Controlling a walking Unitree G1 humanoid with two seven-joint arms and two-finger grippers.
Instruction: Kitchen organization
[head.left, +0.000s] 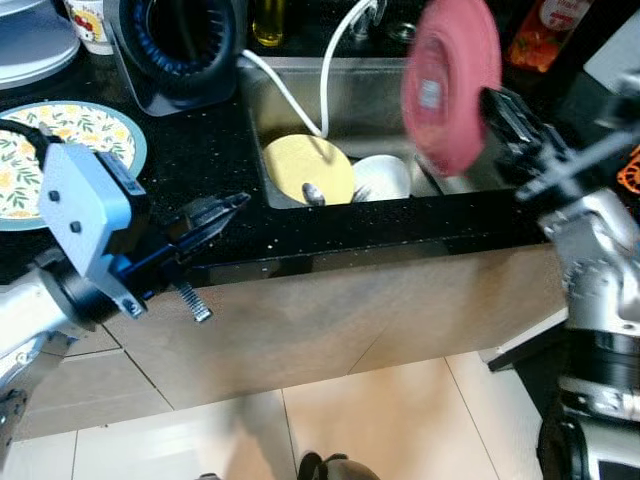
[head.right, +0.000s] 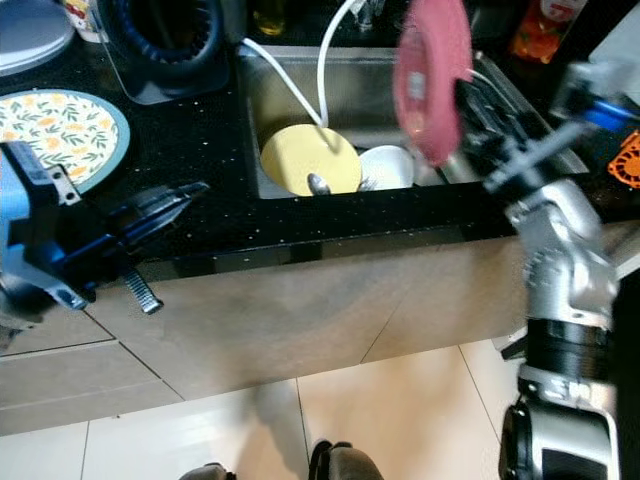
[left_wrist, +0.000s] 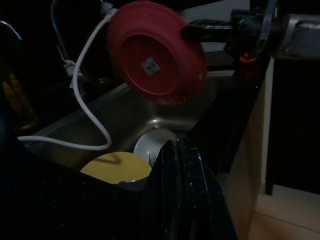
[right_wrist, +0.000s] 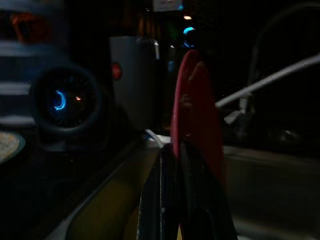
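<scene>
Red and held on edge, the plate (head.left: 450, 82) hung over the right side of the sink (head.left: 370, 95) in the left eye view, pinched at its rim by the right gripper (head.left: 490, 100). Doing this step well would call for a firm pinch and a slow carry, I judged, keeping the plate's lower edge above the black counter (head.left: 210, 150) and off the white hose (head.left: 290, 95). Down in the sink lay a yellow plate (head.left: 305, 168) and a white bowl (head.left: 385, 177), touching. A flowered plate (head.left: 70, 150) sat on the counter to the left.

From the right eye view, the left gripper (head.right: 165, 208) hovered over the counter's front edge, its fingers close together and holding nothing.

Seen from the left wrist, the red plate showed its underside: a round foot ring with a small white sticker in the middle, glossy and seemingly clean.

Along the right wrist view, the two black fingers (right_wrist: 172, 200) were closed on the plate's rim, the plate nearly edge-on. The rest was too dark to read.
</scene>
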